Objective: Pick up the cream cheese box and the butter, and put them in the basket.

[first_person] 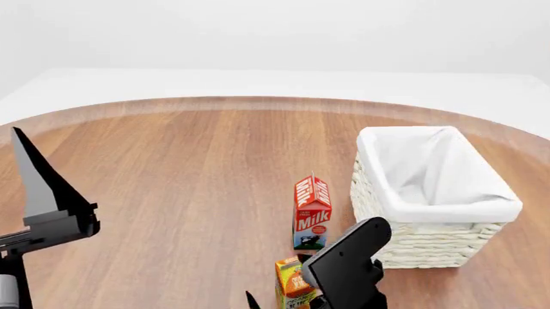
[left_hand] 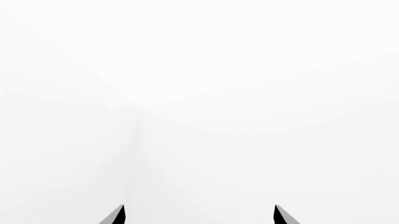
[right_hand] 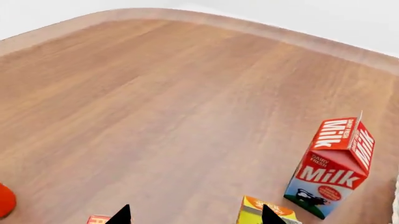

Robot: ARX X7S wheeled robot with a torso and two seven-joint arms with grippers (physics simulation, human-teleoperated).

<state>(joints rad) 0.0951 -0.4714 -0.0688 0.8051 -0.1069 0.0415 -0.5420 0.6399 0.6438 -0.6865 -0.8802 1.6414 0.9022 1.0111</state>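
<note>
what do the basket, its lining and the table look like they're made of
The basket looks like off-white woven wicker or rope, going by its ribbed horizontal strands. Its lining seems to be soft white cloth: it folds over the rim and creases inside. The table looks like matte brown wood, showing long grain streaks.

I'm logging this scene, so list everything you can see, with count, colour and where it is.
basket: one, off-white woven, white lining, table's right side.
milk carton: one, red and white, upright, just left of the basket.
orange carton: one, orange-yellow, near edge, in front of the milk carton.
red objects: two, cut off at the right wrist view's edge, unidentifiable.
table: one, brown wood, rounded.
left gripper: one, black, open, empty.
right gripper: one, black, open, above the orange carton.
</note>
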